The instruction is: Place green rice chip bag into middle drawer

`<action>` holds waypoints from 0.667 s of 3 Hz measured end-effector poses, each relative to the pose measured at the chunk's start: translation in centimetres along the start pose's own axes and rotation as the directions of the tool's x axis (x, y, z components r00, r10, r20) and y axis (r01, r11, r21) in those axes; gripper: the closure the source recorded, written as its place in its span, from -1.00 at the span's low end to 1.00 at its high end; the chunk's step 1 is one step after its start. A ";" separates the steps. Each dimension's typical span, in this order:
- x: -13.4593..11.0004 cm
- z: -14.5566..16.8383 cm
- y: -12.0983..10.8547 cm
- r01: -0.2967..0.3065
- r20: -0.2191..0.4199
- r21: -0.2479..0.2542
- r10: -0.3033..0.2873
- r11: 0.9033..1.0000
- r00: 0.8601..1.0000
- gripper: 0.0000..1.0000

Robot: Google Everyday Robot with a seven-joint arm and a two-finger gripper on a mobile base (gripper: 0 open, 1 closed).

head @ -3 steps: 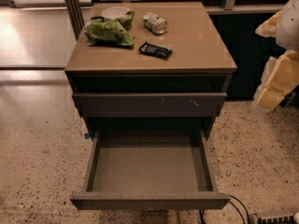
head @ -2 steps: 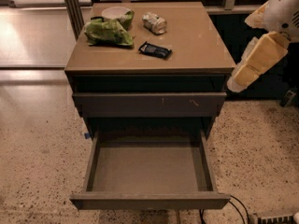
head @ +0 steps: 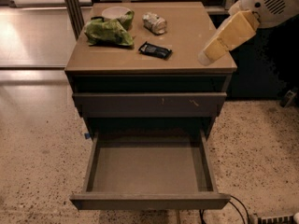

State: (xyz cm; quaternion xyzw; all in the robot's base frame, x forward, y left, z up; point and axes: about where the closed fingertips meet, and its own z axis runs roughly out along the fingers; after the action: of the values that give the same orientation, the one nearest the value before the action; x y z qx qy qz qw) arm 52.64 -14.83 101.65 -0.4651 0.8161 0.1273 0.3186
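Gripper (head: 206, 56) above right cabinet (head: 187, 41) edge; bowl (head: 113, 12), can (head: 154, 23), black bar (head: 155, 50) beside green bag (head: 107, 31).

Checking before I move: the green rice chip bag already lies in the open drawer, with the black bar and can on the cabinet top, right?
No. The camera view shows the green rice chip bag on the cabinet top beside the white bowl; the open drawer holds nothing. The black bar and can are as stated; the gripper hangs over the top's right edge.
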 end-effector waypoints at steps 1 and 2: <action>-0.2 0.5 -0.1 -0.016 -0.014 0.028 0.016 0.999 1.000 -1.00; -0.8 3.7 -1.6 -0.051 -0.022 0.075 0.052 0.996 0.998 -1.00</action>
State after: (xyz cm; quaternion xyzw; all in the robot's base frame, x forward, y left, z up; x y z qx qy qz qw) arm 55.80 -13.29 99.45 -0.4332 0.8358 0.0992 0.3224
